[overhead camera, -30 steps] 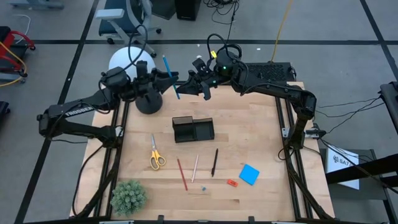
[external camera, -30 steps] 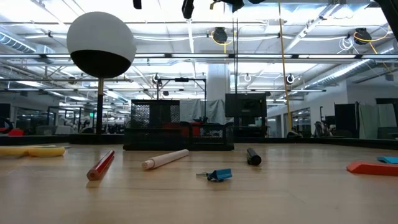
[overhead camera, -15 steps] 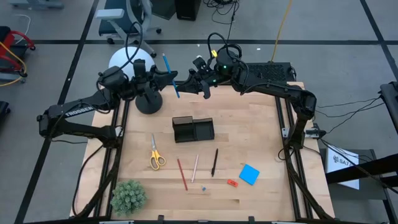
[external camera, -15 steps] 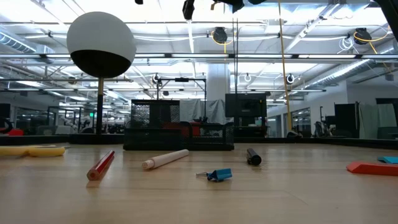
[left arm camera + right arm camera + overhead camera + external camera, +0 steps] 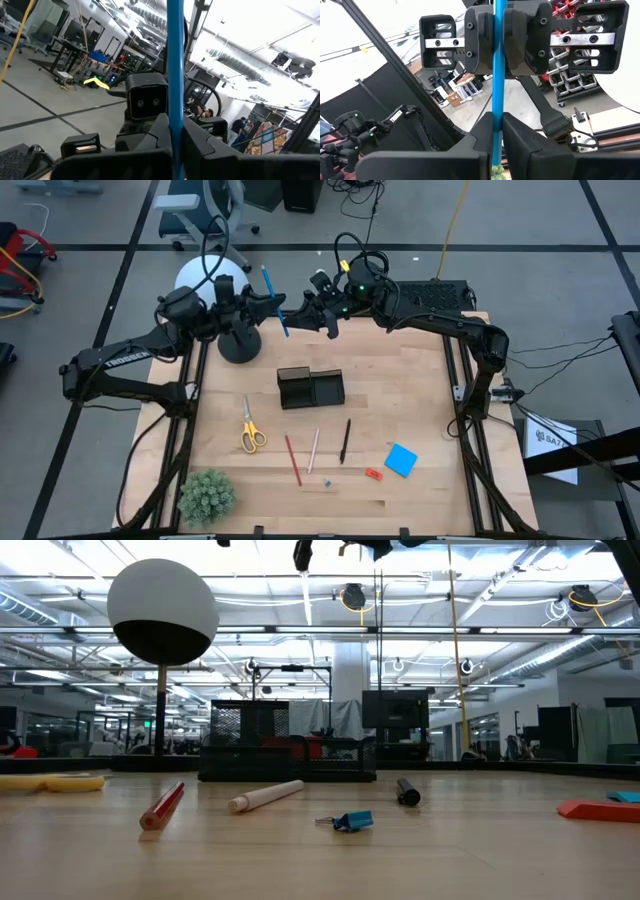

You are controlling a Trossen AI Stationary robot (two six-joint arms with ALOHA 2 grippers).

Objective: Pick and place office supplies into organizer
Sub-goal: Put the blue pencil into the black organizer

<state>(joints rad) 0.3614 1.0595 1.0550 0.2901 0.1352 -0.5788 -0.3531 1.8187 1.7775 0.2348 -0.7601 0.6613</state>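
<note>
Blue pen (image 5: 273, 302) hangs above the table's far edge, pinched by both the left gripper (image 5: 262, 304) and the right gripper (image 5: 296, 311), mid-handover. Next, I judge, one gripper must let go so the other carries it to the black organizer (image 5: 310, 388).

A thin blue pen (image 5: 273, 302) is held off the table in the upper middle of the high view, slanted. The black divided organizer (image 5: 310, 388) sits at centre. Below it lie yellow-handled scissors (image 5: 250, 426), a red pencil (image 5: 292, 459), a pale pencil (image 5: 314, 450), a black pen (image 5: 345, 440), a blue note pad (image 5: 401, 460) and a small red-orange piece (image 5: 373, 474).
</note>
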